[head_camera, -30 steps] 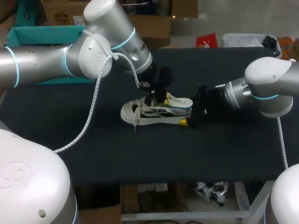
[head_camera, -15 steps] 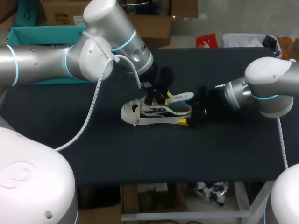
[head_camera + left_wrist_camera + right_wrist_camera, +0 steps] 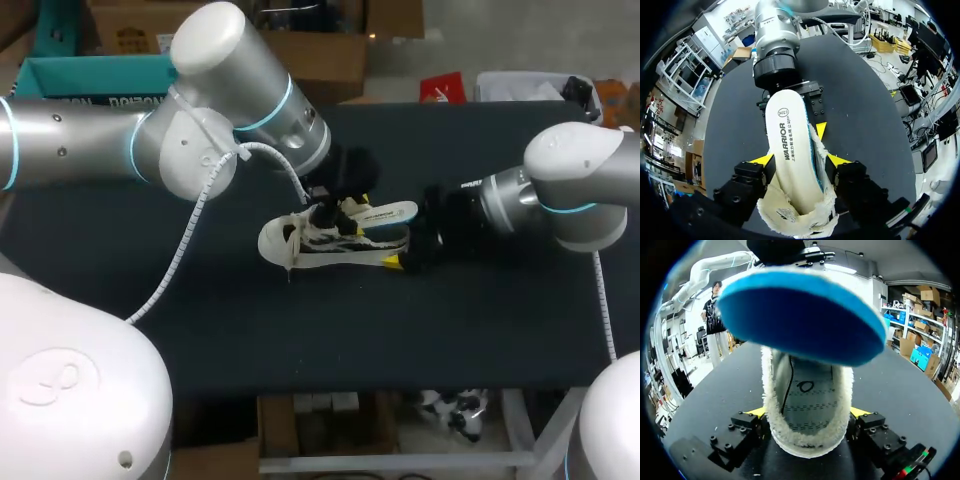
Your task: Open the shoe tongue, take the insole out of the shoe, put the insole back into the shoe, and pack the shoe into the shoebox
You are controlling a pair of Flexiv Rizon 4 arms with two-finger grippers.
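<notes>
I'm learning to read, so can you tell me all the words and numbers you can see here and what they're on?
Insole, near the left end effector: a big dark brand word along it, which I don't read out; the smaller line beside it and the round stamp are too small to read.
Shoebox: pale letters on its wall, too blurred to read.
Shoe: a handwritten 0 inside it.

Fleecy cloth shoe (image 3: 806, 444), smooth foam insole (image 3: 790, 145), matt table (image 3: 330, 335).
</notes>
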